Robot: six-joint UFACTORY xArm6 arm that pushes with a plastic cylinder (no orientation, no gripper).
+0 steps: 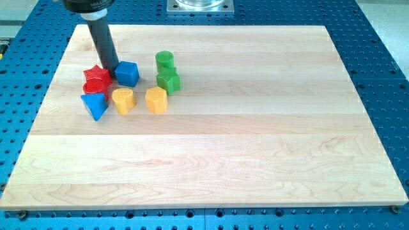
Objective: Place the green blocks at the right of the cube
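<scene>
A blue perforated counter is seen carrying a large pale wooden board, which fills most of the view. A dark rod is seen coming down from the view's top left; no fingers are fitted, so nothing is held. My tip is set on the board between the red star block and the blue cube, just beside both.

All blocks are gathered in the board's upper left. A green cylinder is placed to the view's right of the cube, apart from it, with a second green block touching it below. Under the star a red cylinder is seen, then a blue triangular block. Along the cluster's lower edge a yellow heart-like block and a yellow block are set side by side.
</scene>
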